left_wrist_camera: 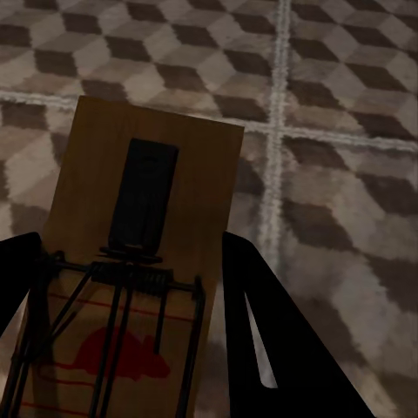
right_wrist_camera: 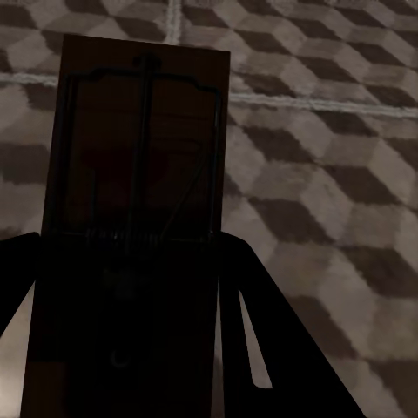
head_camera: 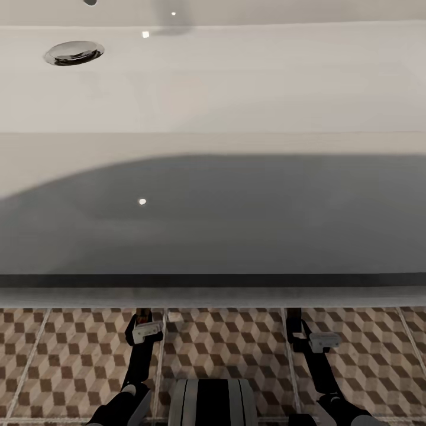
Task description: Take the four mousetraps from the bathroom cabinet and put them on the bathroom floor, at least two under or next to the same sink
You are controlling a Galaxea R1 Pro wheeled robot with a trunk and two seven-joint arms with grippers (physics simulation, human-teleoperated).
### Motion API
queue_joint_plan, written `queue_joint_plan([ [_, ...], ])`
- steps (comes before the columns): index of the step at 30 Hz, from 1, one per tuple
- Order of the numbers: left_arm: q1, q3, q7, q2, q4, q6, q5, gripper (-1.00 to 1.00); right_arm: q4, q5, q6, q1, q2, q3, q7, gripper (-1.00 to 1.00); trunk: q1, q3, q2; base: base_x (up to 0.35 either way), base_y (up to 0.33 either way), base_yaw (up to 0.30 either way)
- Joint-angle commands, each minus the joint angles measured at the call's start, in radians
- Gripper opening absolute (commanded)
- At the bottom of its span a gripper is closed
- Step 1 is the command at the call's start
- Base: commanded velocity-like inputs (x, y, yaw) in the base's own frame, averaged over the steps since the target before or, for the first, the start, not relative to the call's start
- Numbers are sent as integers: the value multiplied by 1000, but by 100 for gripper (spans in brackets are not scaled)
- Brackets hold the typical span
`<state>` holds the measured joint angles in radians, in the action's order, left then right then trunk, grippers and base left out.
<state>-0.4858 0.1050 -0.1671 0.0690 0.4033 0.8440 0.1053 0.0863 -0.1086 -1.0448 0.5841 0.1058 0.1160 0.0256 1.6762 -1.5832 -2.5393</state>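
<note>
In the left wrist view a tan mousetrap (left_wrist_camera: 148, 148) with dark wire and a red mouse mark sits between the dark fingers (left_wrist_camera: 287, 340) of my left gripper (left_wrist_camera: 131, 252), which is shut on it just above the bathroom floor (left_wrist_camera: 340, 104). My right gripper (right_wrist_camera: 131, 252) is likewise shut on a second, shadowed mousetrap (right_wrist_camera: 139, 131) over the tiles (right_wrist_camera: 331, 174). From the head view the white sink (head_camera: 213, 89) with its chrome drain (head_camera: 74, 52) spreads in front of me, and both arms (head_camera: 142, 343) (head_camera: 307, 346) reach under its front edge.
The sink's front rim (head_camera: 213, 293) overhangs the cube-patterned floor (head_camera: 225, 343) and hides both gripper tips from the head view. My trunk (head_camera: 213, 402) stands between the arms. Pale grout lines (left_wrist_camera: 277, 131) cross the tiles.
</note>
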Motion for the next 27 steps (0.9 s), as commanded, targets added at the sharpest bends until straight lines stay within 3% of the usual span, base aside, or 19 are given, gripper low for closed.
queue_joint_plan([
  [1,-1,8,-6,-1,-1,3,7,-100,0,-11,-2,0,0,9,0,-100,0,0,0,0,0,0],
  [27,-1,8,-7,0,-1,3,7,-100,0,-11,-2,2,-1,8,2,-100,0,0,0,0,0,0],
])
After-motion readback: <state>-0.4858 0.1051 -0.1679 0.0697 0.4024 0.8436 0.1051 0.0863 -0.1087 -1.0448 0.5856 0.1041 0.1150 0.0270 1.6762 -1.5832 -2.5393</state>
